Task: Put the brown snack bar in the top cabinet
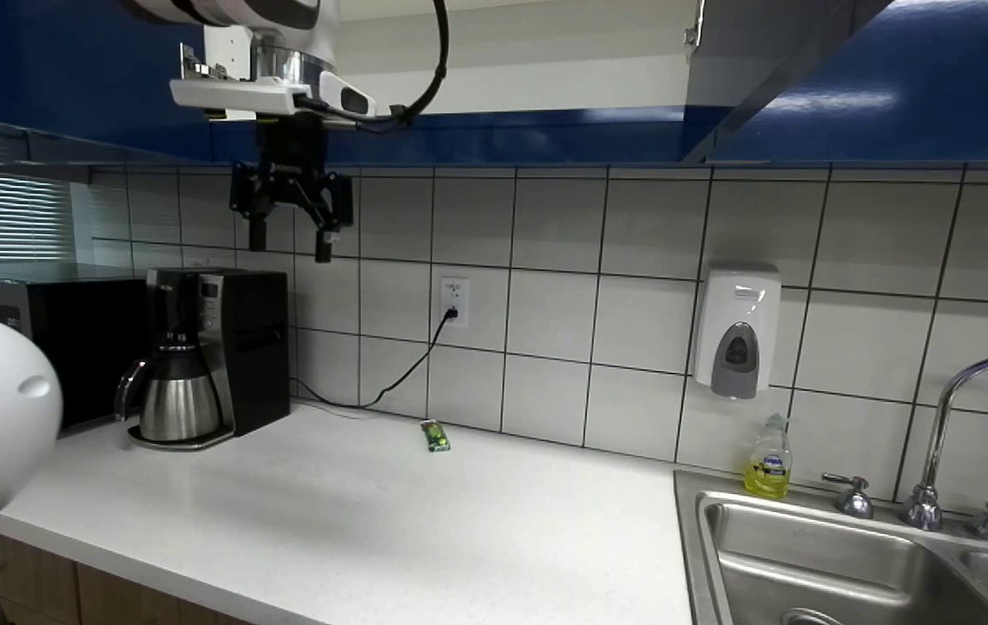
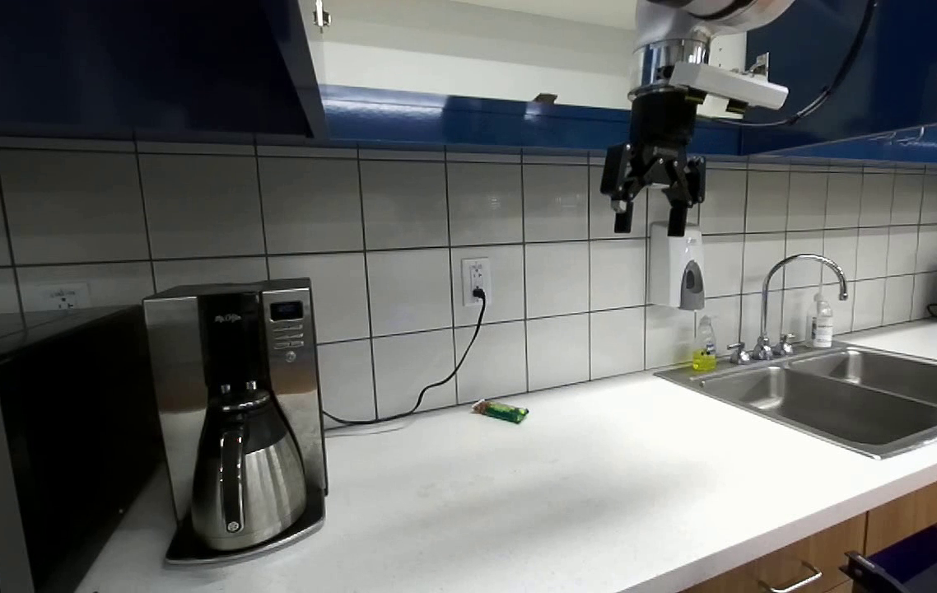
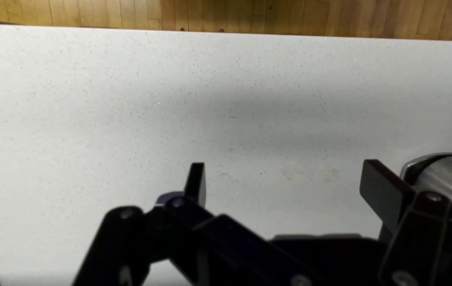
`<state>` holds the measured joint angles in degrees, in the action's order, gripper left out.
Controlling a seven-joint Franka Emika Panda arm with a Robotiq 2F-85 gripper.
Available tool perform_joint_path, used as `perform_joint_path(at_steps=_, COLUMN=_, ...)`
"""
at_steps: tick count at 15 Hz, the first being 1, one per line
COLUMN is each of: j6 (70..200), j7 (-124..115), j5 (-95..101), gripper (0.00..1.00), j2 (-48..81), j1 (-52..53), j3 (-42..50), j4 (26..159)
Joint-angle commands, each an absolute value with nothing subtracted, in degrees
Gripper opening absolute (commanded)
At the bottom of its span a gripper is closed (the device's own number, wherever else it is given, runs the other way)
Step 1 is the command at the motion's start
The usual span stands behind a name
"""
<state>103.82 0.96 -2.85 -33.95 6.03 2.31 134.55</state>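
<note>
Bar (image 2: 545, 98), seemingly on edge of cabinet (image 2: 435, 114), should be light, softish; hold its middle. Fingers (image 2: 677, 221) stand wide apart, empty.

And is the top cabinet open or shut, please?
The top cabinet is open: its white interior shows in both exterior views, above its blue edge.

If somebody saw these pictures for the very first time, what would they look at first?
Probably the robot's black gripper, hanging open and empty in front of the open blue cabinet, high above the white counter. Next, perhaps, the little green packet lying near the tiled wall, then the shiny coffee maker beside the microwave.
</note>
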Motion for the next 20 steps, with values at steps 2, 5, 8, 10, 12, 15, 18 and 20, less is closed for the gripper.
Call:
perform_joint_path(at_steps=2, j6=112.4, j7=2.35, j5=0.12, gripper=1.0, j2=-32.7, j1=3.59, j3=0.77, j4=139.12)
perform_joint_path(at_steps=5, j6=116.53, j7=1.86, j5=1.58, gripper=1.0, j2=-30.96, j1=3.03, j3=0.89, j4=140.65)
perform_joint_path(at_steps=8, j6=117.2, j7=1.39, j5=0.42, gripper=1.0, j2=-28.85, j1=2.82, j3=1.26, j4=140.77)
perform_joint_path(at_steps=10, j6=115.82, j7=1.37, j5=-0.96, gripper=1.0, j2=-27.32, j1=2.98, j3=1.62, j4=140.26)
perform_joint_path(at_steps=12, j6=115.77, j7=0.76, j5=-0.89, gripper=1.0, j2=-26.13, j1=2.68, j3=1.42, j4=140.05)
perform_joint_path(at_steps=15, j6=116.36, j7=1.49, j5=-0.49, gripper=1.0, j2=-26.16, j1=2.81, j3=1.27, j4=140.78)
perform_joint_path(at_steps=18, j6=116.37, j7=1.49, j5=-0.48, gripper=1.0, j2=-25.72, j1=2.8, j3=1.24, j4=140.78)
perform_joint_path(at_steps=20, j6=116.37, j7=1.49, j5=-0.48, gripper=1.0, j2=-25.72, j1=2.8, j3=1.24, j4=140.78)
